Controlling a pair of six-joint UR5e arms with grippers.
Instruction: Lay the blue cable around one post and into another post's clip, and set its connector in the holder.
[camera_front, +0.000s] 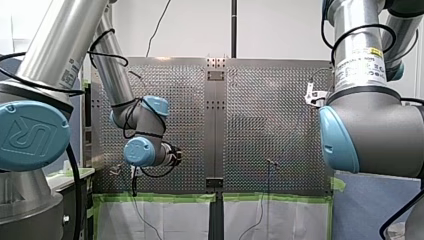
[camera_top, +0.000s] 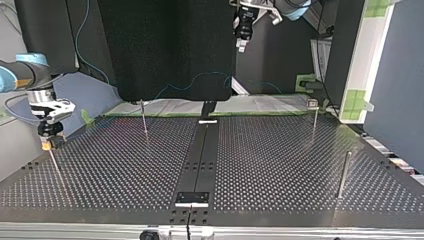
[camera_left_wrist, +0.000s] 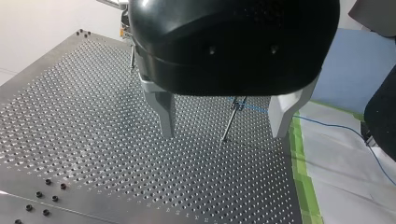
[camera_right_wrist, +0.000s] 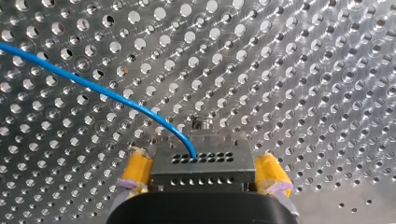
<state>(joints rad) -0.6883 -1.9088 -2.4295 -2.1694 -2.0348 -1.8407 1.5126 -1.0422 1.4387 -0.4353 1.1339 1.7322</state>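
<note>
My right gripper (camera_right_wrist: 203, 173) has its yellow pads clamped on the dark, many-holed connector (camera_right_wrist: 201, 157) well above the perforated table (camera_right_wrist: 303, 70). The connector sits between the pads, and the blue cable (camera_right_wrist: 107, 91) curves out of its face and away over the holes. My left gripper (camera_left_wrist: 222, 134) hangs above the table with its metal fingers spread wide; ahead of it stands a slim post (camera_left_wrist: 230, 122), from whose top the cable runs off across the green tape (camera_left_wrist: 299, 154).

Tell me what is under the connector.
Perforated table shows beyond the connector, and a small metal stub peeks out at its far edge. What lies directly beneath is covered.
</note>
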